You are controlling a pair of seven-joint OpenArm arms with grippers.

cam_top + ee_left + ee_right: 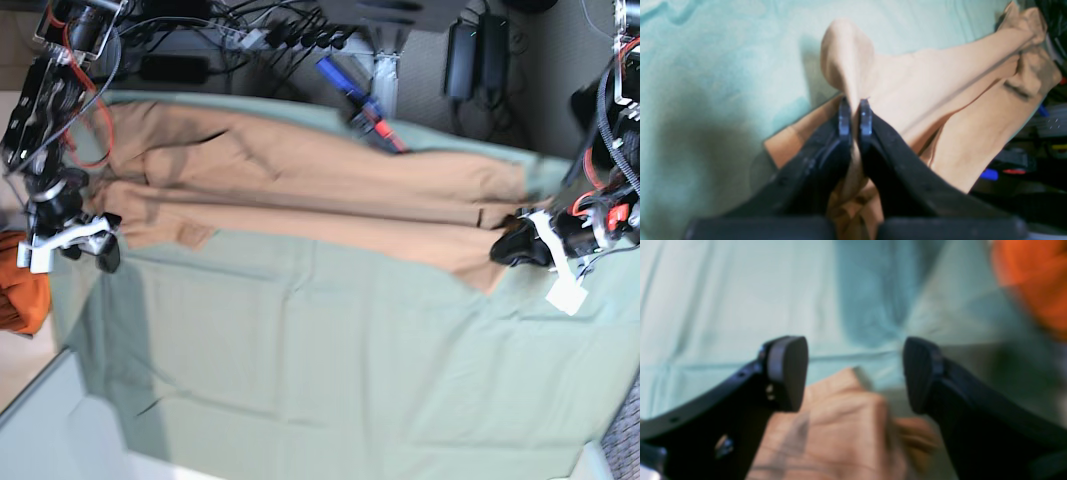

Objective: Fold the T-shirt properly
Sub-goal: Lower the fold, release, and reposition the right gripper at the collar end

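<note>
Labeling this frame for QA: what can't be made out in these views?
- Left gripper pinch, left wrist view: how much T-shirt cloth lies between the closed pads; the fingers hide it.
- Right wrist view: motion blur; T-shirt folds and the orange cloth cut by the edge stay unclear.
- Base view: right gripper is small; whether its fingers touch the shirt edge cannot be told. Orange cloth is cut off at the left edge.

sage-green cloth over table, tangled cables behind

place: robotics lab | evidence: tangled cables, power bricks, green cloth-covered table
</note>
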